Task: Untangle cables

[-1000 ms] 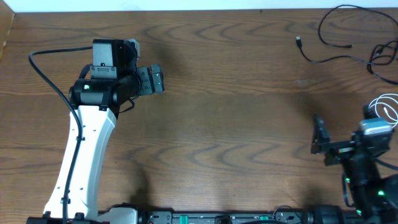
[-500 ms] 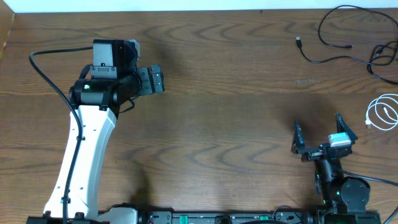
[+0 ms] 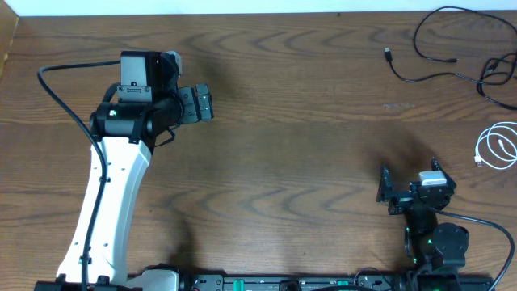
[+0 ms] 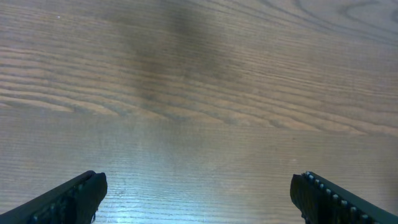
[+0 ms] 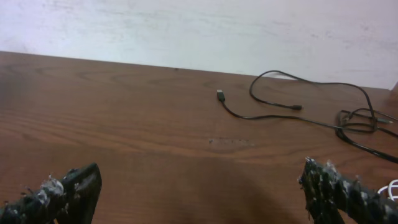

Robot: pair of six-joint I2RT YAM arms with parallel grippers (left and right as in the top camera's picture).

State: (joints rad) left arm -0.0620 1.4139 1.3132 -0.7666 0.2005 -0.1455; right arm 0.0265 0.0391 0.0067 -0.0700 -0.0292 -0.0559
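The black cable [image 3: 440,48] lies loosely at the far right of the table, one plug end pointing left; it also shows in the right wrist view [image 5: 292,109]. The white cable [image 3: 499,146] lies coiled at the right edge, apart from the black one; a sliver of it shows in the right wrist view [image 5: 393,188]. My right gripper [image 3: 409,179] is open and empty, low near the front right, well short of both cables. My left gripper [image 3: 203,103] is open and empty over bare wood at the left; its fingers frame the left wrist view [image 4: 199,193].
The wooden table [image 3: 291,137] stretches between the two arms. A pale wall [image 5: 199,31] stands behind the table's far edge. The left arm's thick black cable [image 3: 60,97] loops at the far left.
The right arm has swung left and pulled back towards the front edge, away from the white cable, with its gripper open. The left arm and both cables have not moved.
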